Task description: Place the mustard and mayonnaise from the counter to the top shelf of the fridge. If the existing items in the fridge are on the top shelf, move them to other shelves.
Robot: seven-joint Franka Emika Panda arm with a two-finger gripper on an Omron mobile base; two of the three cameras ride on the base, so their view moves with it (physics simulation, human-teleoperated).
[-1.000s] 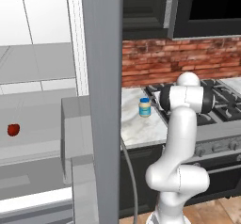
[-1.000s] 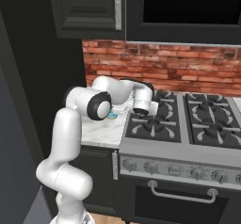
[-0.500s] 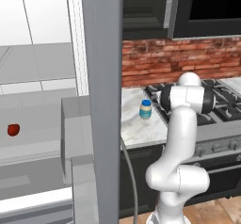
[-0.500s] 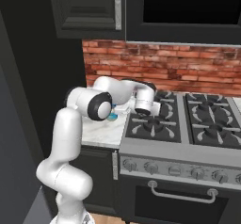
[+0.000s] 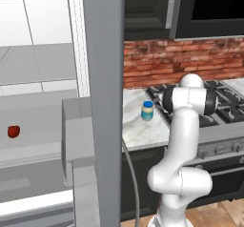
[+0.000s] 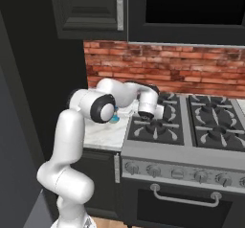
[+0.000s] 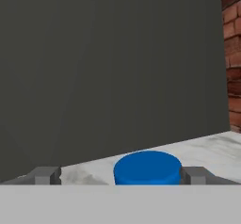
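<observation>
The robot's two-finger pincer point(image 7: 120, 176) is standing wide open, its dark tips flanking the round blue lid of the small squat mayonnaise jar point(image 7: 148, 168) with the right tip up against it. That jar point(image 5: 147, 110) is sitting upright on the white marble-look counter point(image 5: 135, 121), between the tall grey fridge wall point(image 7: 108, 68) and the black gas stove point(image 6: 191, 131), under the red brick backsplash point(image 6: 191, 76). A tiny red round fruit point(image 5: 14, 131) is lying on a pale grey fridge shelf point(image 5: 33, 147).

The mayonnaise point(image 5: 147, 110) stands on the table point(image 5: 136, 126), between the fridge point(image 5: 102, 102) on the left and the stove point(image 5: 224, 121) on the right. A small round fruit point(image 5: 14, 131) lies on a shelf point(image 5: 33, 145) inside the fridge. In the hand view the jar's lid sits between the fingertips point(image 7: 46, 175) of the end effector point(image 7: 121, 176), up against the right one, apart from the left.
</observation>
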